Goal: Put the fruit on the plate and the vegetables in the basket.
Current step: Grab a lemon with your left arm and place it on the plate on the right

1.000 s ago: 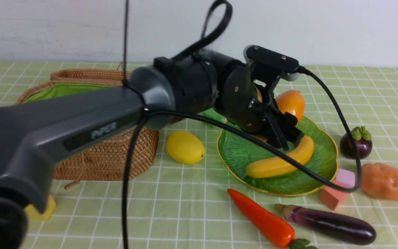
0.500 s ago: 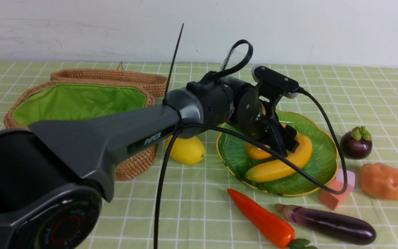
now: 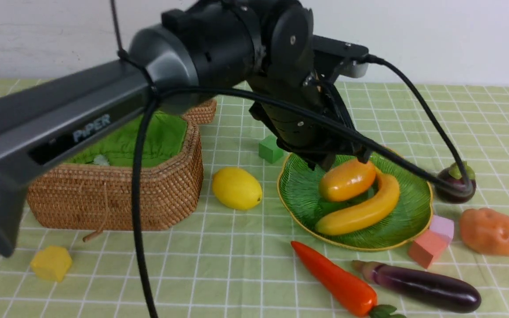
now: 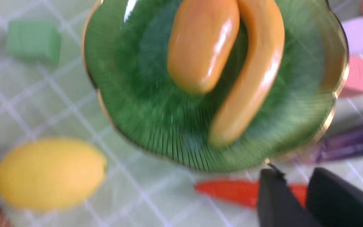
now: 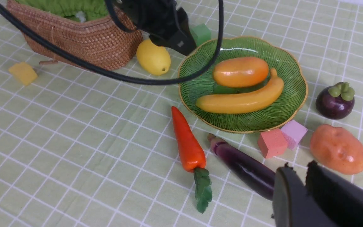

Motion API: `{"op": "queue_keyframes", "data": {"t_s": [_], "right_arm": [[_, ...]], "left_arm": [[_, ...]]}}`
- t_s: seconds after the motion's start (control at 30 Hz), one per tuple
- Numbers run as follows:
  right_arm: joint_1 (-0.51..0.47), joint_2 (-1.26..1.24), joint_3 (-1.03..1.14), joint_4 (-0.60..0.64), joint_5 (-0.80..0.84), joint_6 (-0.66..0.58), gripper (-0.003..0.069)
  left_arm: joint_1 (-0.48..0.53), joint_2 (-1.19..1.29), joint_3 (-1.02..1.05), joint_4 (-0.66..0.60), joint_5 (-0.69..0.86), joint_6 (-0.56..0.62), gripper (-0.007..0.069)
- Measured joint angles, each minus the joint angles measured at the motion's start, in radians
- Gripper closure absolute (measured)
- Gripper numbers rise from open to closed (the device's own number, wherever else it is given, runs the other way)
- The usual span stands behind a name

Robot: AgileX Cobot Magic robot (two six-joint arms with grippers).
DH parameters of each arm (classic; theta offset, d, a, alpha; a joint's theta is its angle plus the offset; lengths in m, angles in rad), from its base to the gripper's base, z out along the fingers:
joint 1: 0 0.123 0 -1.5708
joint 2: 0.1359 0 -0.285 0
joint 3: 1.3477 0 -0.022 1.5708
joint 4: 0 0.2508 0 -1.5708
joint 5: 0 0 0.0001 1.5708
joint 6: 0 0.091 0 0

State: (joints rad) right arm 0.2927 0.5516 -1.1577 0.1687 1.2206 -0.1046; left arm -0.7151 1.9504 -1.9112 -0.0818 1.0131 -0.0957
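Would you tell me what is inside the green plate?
The mango and the banana lie in the green plate; the surface directly beneath each fruit is covered and cannot be seen.

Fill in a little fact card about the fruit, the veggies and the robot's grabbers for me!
on the plate: mango, banana
fruit off the plate: lemon, mangosteen
vegetables outside the basket: carrot, eggplant, potato
left gripper: holding nothing, over the plate's side
right gripper: holding nothing
blocks: yellow, green, pink, light purple
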Motion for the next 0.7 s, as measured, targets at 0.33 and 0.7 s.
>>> {"op": "queue_keyframes", "data": {"t_s": [0.33,0.7], "right_arm": [[0.000,0.000,0.009,0.000,-0.004,-0.028,0.0570],[0.000,0.000,0.083,0.000,-0.004,-0.045,0.0565]], "left_arm": [[0.002,0.040,-0.005,0.097,0.220,-0.097,0.0545],[0.130,0.168,-0.005,0.188,0.021,-0.506,0.0008]]}}
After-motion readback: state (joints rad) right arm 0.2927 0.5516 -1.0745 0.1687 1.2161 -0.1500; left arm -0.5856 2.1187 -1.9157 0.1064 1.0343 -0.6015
